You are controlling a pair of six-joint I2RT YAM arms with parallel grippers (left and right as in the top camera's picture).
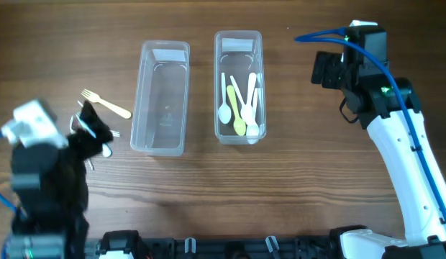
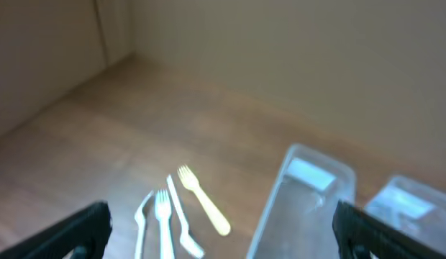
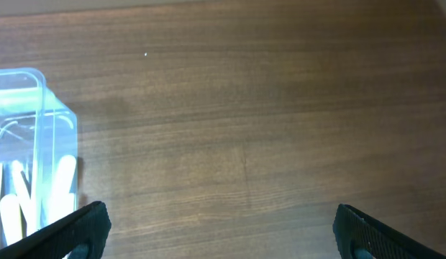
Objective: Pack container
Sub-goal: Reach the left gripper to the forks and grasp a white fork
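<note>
Two clear plastic containers stand side by side. The left one [image 1: 162,98] is empty; the right one [image 1: 239,86] holds several white and yellow spoons [image 1: 241,108]. A yellow fork [image 1: 106,105] and white forks [image 1: 108,133] lie on the table left of the empty container. My left gripper [image 1: 90,133] is open high above the white forks [image 2: 164,219], with the yellow fork [image 2: 203,200] and empty container [image 2: 302,201] ahead of it. My right gripper [image 1: 325,70] is open and empty over bare table, right of the spoon container [image 3: 29,151].
The wooden table [image 1: 295,180] carries both containers at the back middle. A beige wall [image 2: 280,43] shows behind the table in the left wrist view.
</note>
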